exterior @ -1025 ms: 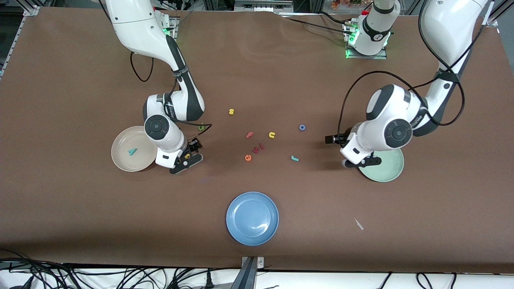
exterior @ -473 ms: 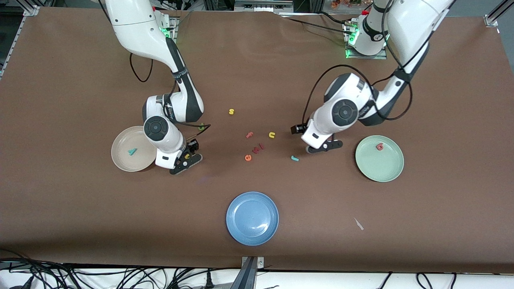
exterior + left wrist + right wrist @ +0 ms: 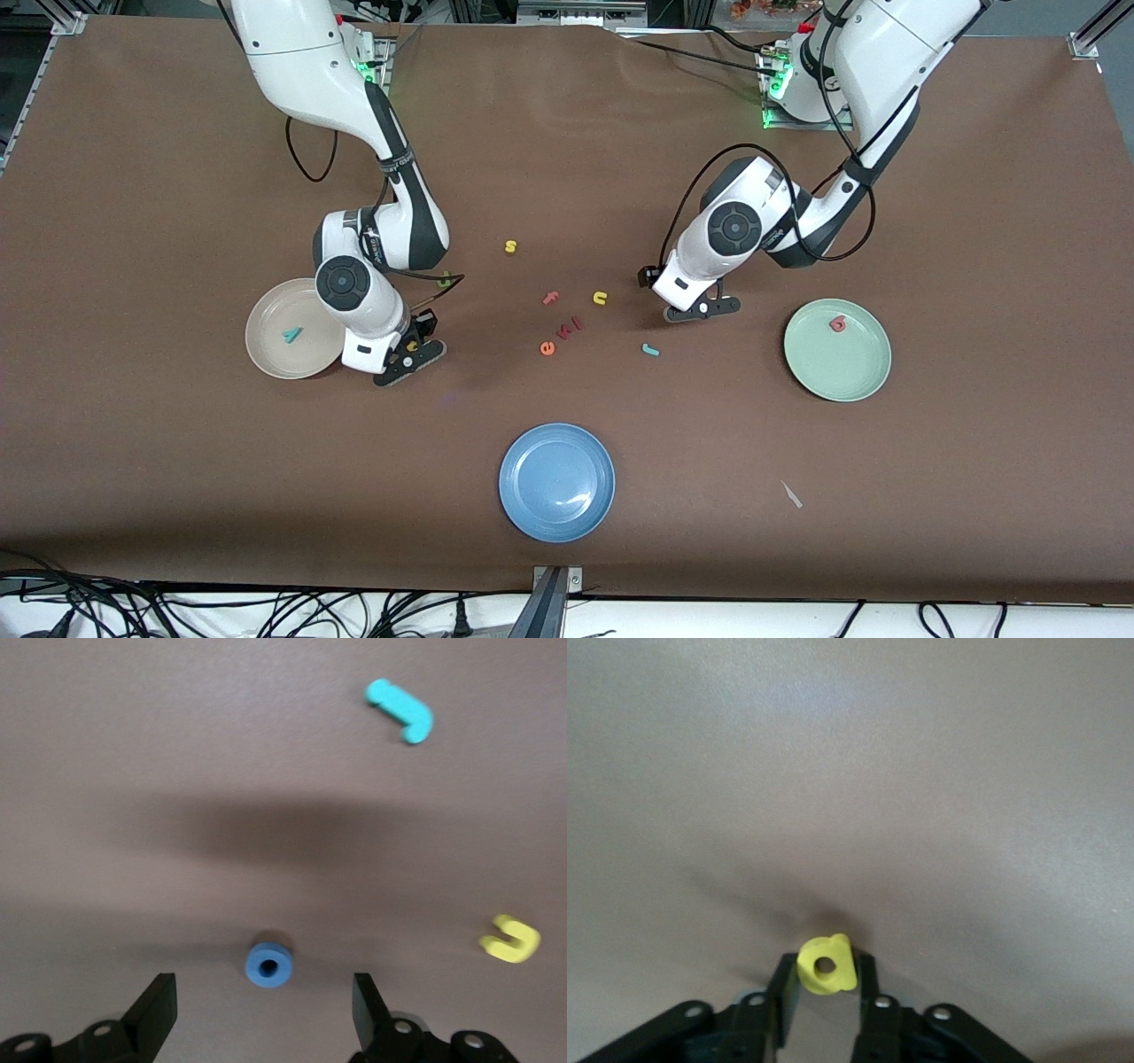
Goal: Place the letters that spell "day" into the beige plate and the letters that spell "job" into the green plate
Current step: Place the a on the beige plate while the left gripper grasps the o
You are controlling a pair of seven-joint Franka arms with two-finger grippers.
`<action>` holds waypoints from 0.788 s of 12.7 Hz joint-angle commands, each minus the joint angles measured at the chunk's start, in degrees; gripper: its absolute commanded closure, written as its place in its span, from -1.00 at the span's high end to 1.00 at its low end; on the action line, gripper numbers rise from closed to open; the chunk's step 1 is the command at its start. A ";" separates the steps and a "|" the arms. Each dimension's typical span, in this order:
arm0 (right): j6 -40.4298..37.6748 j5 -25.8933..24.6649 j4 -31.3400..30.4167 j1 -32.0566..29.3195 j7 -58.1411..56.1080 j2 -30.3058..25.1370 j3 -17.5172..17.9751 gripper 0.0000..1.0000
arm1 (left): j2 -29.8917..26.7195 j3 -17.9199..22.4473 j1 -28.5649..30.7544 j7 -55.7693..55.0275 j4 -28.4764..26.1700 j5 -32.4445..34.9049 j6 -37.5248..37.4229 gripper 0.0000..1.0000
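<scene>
My right gripper (image 3: 412, 348) is low at the table beside the beige plate (image 3: 266, 359), shut on the yellow a (image 3: 827, 964). The teal y (image 3: 291, 334) lies in that plate. The green d (image 3: 445, 280) peeks out by the right arm's wrist. My left gripper (image 3: 264, 994) hangs open over the blue o (image 3: 268, 964), a finger on each side and apart from it; the arm hides the o in the front view. The teal j (image 3: 650, 350) lies on the table nearer the front camera. The pinkish-red b (image 3: 837, 323) rests in the green plate (image 3: 850, 377).
Loose letters lie mid-table: a yellow s (image 3: 510, 246), pink f (image 3: 551, 298), yellow u (image 3: 600, 298), orange-red e (image 3: 547, 348) and small red pieces (image 3: 571, 326). A blue plate (image 3: 556, 481) sits toward the front camera. A paper scrap (image 3: 791, 494) lies near the front edge.
My left arm swung from over the green plate to over the blue o, leaving the b in the plate. My right gripper closed on the yellow a without shifting.
</scene>
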 commanded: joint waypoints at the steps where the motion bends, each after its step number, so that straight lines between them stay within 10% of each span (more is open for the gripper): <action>1: 0.92 1.58 0.18 -0.45 -1.77 0.79 0.73 -0.53 | 1.89 0.22 -1.87 -7.62 -0.23 7.55 1.33 0.76; 10: -11.62 3.69 3.00 -3.52 -1.95 -3.59 -2.76 -0.69 | 3.13 0.13 -1.87 -10.02 -0.49 9.25 3.10 0.25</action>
